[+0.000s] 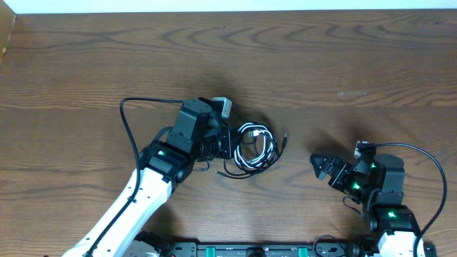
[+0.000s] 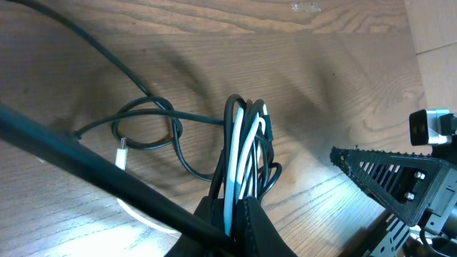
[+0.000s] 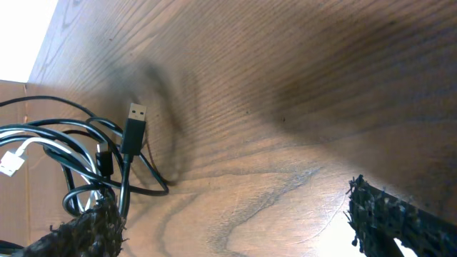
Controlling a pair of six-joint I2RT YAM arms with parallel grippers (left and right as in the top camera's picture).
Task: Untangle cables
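The cables [image 1: 255, 148] hang as a coiled bundle of black cords and one white cord over the middle of the wooden table [image 1: 321, 57]. My left gripper [image 1: 223, 141] is shut on the bundle's left side. In the left wrist view the cables [image 2: 243, 143] rise from between the closed fingers of the gripper [image 2: 239, 218], and a loose black loop with a white plug [image 2: 121, 153] lies to the left. My right gripper [image 1: 321, 165] stands open, apart from the bundle on its right. The right wrist view has the cables [image 3: 86, 153] and a black USB plug [image 3: 134, 125] at far left, beyond the empty gripper [image 3: 235, 221].
The left arm's own thick black cable [image 1: 132, 121] arches over the table beside the arm. The table's far edge [image 1: 228, 12] runs along the top. A black rail [image 1: 243, 250] lines the front edge between the two arm bases.
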